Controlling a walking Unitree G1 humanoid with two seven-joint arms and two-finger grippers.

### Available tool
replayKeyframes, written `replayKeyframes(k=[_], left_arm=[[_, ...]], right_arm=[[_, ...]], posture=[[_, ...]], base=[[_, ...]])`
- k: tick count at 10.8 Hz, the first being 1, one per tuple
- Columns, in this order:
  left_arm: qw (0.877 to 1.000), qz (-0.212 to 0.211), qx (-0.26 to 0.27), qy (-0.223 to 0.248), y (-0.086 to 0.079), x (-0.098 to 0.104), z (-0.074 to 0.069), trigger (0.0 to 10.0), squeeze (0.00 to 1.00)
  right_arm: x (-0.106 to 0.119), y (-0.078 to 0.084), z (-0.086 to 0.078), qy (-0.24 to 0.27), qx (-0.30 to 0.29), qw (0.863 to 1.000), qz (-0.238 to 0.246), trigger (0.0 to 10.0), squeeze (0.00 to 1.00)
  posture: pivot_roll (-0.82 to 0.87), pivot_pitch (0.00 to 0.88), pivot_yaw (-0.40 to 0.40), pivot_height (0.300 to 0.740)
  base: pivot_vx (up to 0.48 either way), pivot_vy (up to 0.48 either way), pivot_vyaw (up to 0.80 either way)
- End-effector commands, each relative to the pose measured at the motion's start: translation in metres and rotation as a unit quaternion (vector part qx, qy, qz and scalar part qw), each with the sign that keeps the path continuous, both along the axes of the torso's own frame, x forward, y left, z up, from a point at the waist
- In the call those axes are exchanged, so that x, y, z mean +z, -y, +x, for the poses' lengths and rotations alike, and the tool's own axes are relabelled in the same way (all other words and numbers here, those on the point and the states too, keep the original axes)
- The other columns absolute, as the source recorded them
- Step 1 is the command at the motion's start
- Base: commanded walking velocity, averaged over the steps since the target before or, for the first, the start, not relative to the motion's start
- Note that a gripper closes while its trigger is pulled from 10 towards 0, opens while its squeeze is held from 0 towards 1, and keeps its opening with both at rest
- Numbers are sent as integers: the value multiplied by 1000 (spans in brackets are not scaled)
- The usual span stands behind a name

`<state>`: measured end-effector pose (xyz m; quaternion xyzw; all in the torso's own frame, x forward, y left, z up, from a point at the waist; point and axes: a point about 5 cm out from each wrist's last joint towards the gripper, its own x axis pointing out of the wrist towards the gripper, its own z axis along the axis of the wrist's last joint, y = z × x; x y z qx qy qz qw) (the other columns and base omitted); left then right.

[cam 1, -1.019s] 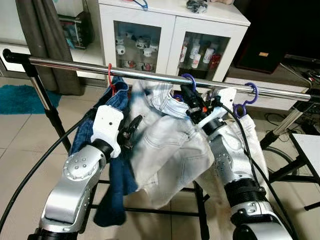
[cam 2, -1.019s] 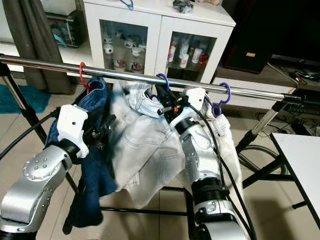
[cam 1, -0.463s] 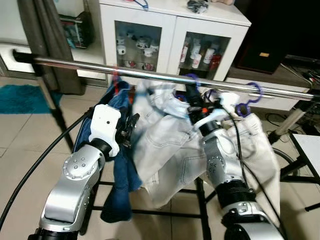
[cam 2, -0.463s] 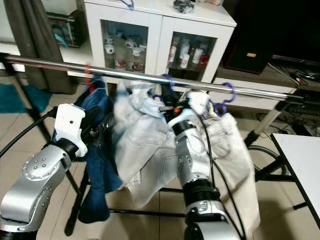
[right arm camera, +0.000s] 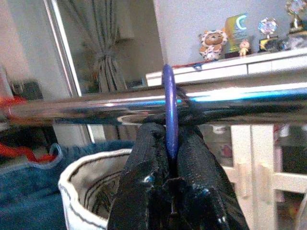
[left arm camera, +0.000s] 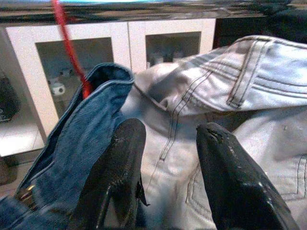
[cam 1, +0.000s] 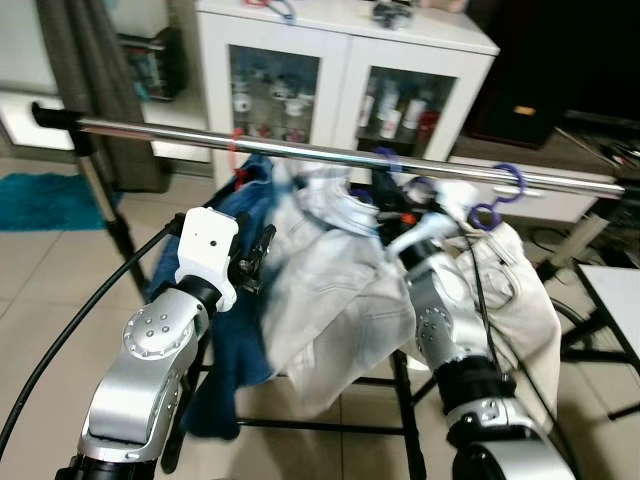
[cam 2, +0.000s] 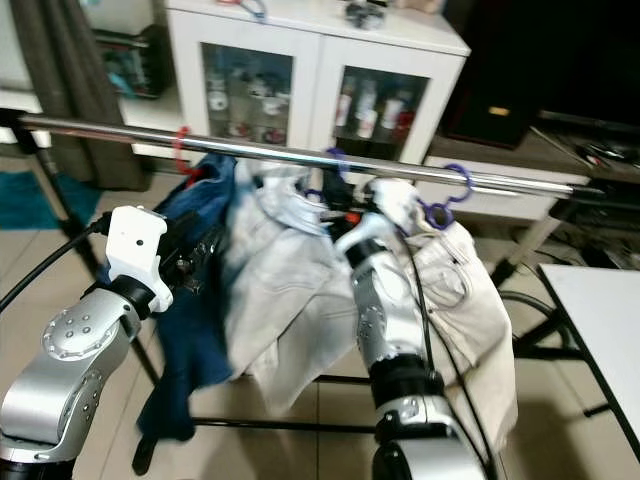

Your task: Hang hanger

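Purple hook (right arm camera: 169,108) over rail (right arm camera: 96,108), mid-span, pinched in closed right gripper (right arm camera: 168,143); left gripper (left arm camera: 165,143) open, empty. Risk: early release drops jeans (cam 1: 330,300).

Both eye views look forward and down from the head onto the same clothes rail (cam 1: 330,153) with garments draped over it, a white cabinet (cam 1: 345,60) behind. The left wrist cam sits right up against the blue jeans (left arm camera: 72,148) and pale jeans (left arm camera: 230,96). The right wrist cam looks along its pincer (right arm camera: 170,158), super close to the rail.
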<state>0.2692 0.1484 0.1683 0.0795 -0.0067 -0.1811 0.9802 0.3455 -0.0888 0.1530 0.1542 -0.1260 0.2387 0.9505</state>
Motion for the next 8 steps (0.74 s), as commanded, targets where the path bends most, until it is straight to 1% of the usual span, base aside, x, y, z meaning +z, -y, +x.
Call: replayKeyframes(k=[1, 2, 3, 4, 5, 6, 8], left_arm=[[1000, 2, -1, 8, 3, 3, 3, 10000, 0], [1000, 4, -1, 8, 3, 4, 3, 10000, 0], [1000, 4, -2, 7, 2, 3, 2, 10000, 0], [1000, 5, -6, 6, 3, 3, 2, 10000, 0], [1000, 4, -9, 5, 5, 2, 1, 10000, 0], [1000, 4, -11, 4, 6, 2, 2, 10000, 0], [1000, 4, -12, 4, 7, 2, 2, 10000, 0]], right_arm=[[18, -6, 4, 43, 3, 998, -36, 0, 0], [9, 0, 10, -3, -21, 996, -89, 2157, 0], [6, 1, 11, -25, -16, 995, -94, 3255, 0], [1, 0, 12, -55, -2, 993, -102, 5333, 0], [-3, 0, 13, -91, 11, 988, -121, 10000, 0], [-1, -2, 15, -121, 26, 981, -147, 10000, 0], [1, -3, 15, -144, 41, 978, -143, 10000, 0]], posture=[[145, 0, -107, 740], [147, 0, -112, 740], [147, 0, -112, 740], [145, 0, -111, 740], [141, 0, -108, 740], [139, 0, -107, 740], [140, 0, -110, 740]], base=[[0, 0, 0], [0, 0, 0], [0, 0, 0], [0, 0, 0], [0, 0, 0], [0, 0, 0], [0, 0, 0]])
